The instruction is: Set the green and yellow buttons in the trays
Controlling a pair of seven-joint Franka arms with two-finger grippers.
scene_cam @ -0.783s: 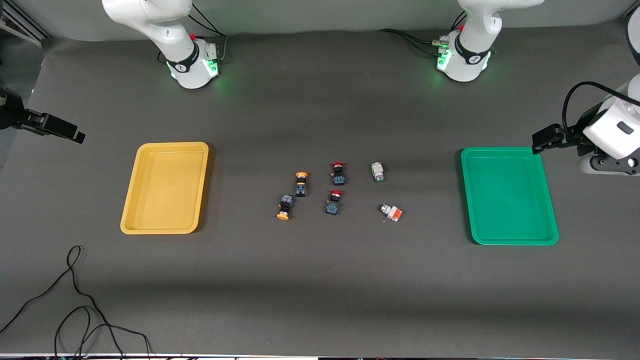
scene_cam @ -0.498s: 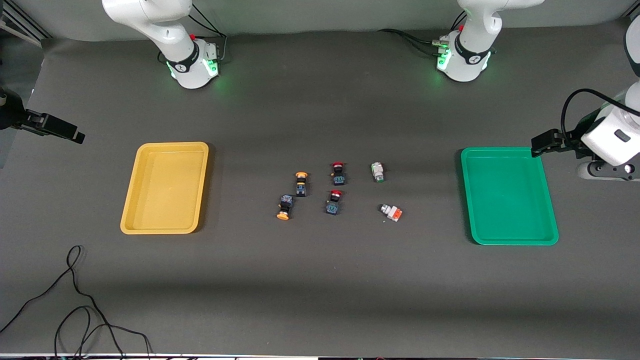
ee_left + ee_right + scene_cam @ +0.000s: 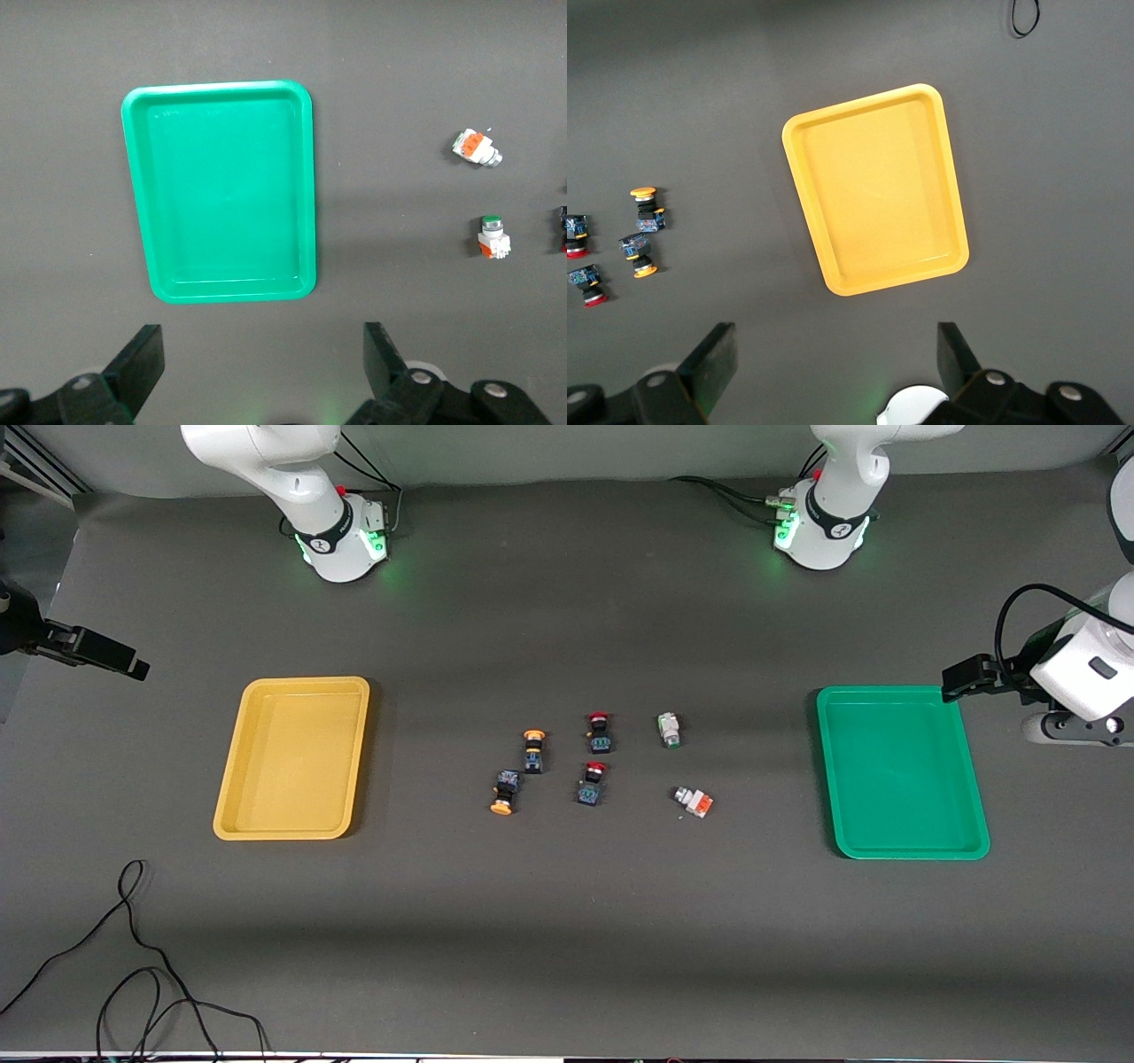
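The yellow tray (image 3: 291, 757) lies toward the right arm's end and the green tray (image 3: 901, 771) toward the left arm's end; both hold nothing. Between them lie two yellow-capped buttons (image 3: 532, 750) (image 3: 504, 791), a green-tipped white button (image 3: 669, 729) and a white button with an orange block (image 3: 694, 801). My left gripper (image 3: 261, 350) is open and empty, up beside the green tray (image 3: 221, 186). My right gripper (image 3: 833, 354) is open and empty, up beside the yellow tray (image 3: 873, 190), at the front view's edge.
Two red-capped black buttons (image 3: 600, 732) (image 3: 591, 783) lie between the yellow-capped and the white buttons. A black cable (image 3: 133, 957) loops on the table nearer the front camera than the yellow tray. The arm bases (image 3: 341, 536) (image 3: 819, 527) stand at the table's back.
The left arm's hand has shifted slightly toward the front camera. The right arm, buttons and trays have not moved.
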